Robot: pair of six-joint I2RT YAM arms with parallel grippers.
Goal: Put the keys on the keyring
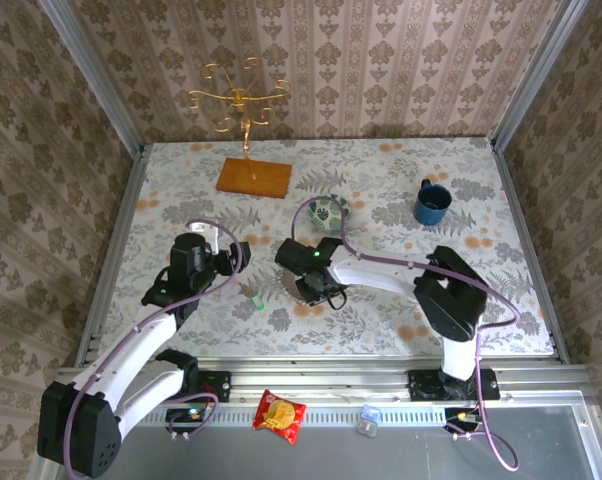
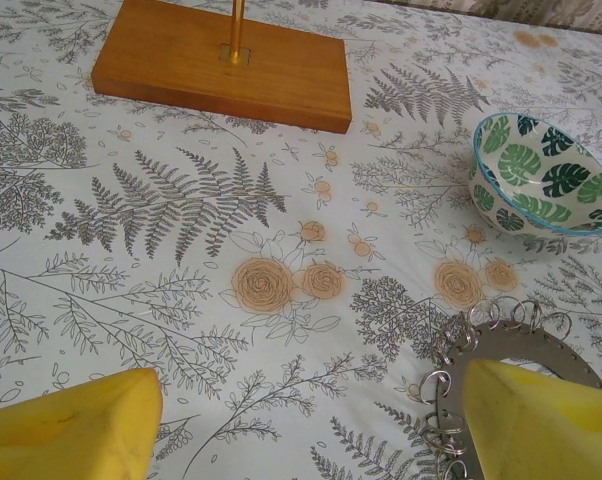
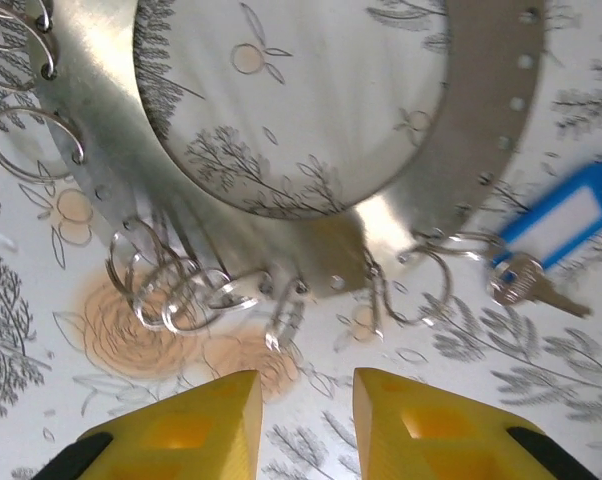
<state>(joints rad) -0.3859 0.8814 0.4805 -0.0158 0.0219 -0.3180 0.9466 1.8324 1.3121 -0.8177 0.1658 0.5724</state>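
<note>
With the right claw (image 3: 303,392) spread and empty directly before the rim of the keyring (image 3: 481,150), flat on the bench (image 3: 551,410), the green key (image 1: 257,300) lies apart to its left, toward the spread left claw (image 2: 311,400).

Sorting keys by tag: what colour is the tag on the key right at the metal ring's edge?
Blue tag with a white insert, clearest in the right wrist view.

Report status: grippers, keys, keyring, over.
Both open: left gripper beside keyring, right gripper above its rim. Blue key at keyring's rim; green key loose on table. Patterned bowl close behind keyring.
</note>
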